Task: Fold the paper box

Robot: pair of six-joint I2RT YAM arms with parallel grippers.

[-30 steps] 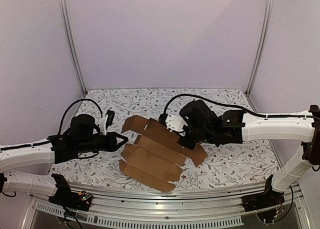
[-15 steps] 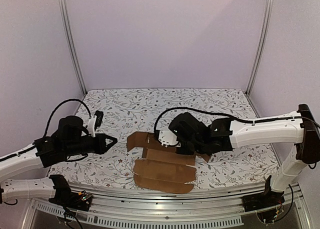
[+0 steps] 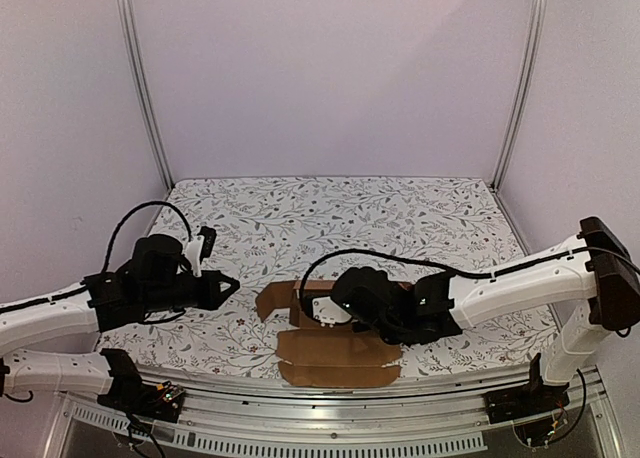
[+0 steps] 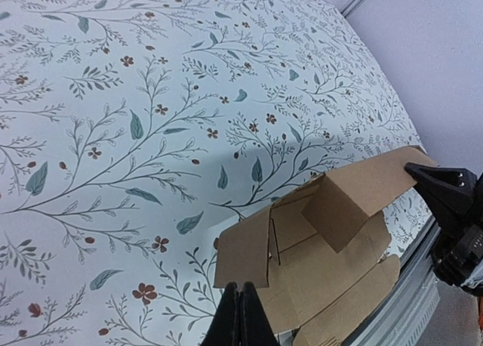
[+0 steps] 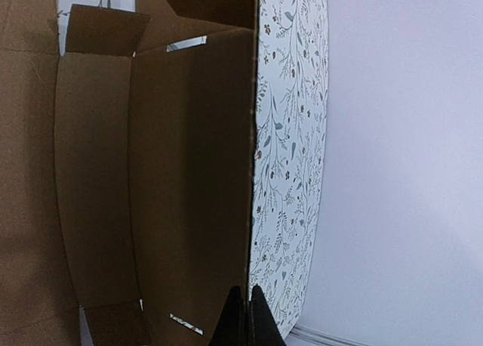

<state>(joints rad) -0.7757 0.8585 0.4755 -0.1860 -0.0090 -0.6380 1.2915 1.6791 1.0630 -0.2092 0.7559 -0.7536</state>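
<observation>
The paper box (image 3: 335, 350) is a brown die-cut cardboard sheet lying close to the table's front edge, with one long panel lifted upright. My right gripper (image 3: 300, 316) is shut on the edge of that raised panel. In the right wrist view the panel's edge (image 5: 253, 134) runs straight down between the closed fingertips of the right gripper (image 5: 247, 293). My left gripper (image 3: 234, 281) is shut and empty, hovering just left of the sheet. In the left wrist view its tips (image 4: 240, 291) point at a corner flap of the paper box (image 4: 245, 248).
A floral cloth (image 3: 330, 213) covers the table. A metal rail (image 3: 330, 418) runs along the front edge right below the cardboard. Lilac walls and frame posts (image 3: 140, 88) close in the back and both sides.
The right arm has stood one panel of the cardboard up. The left gripper drew back to the left, then edged slightly toward the sheet.
</observation>
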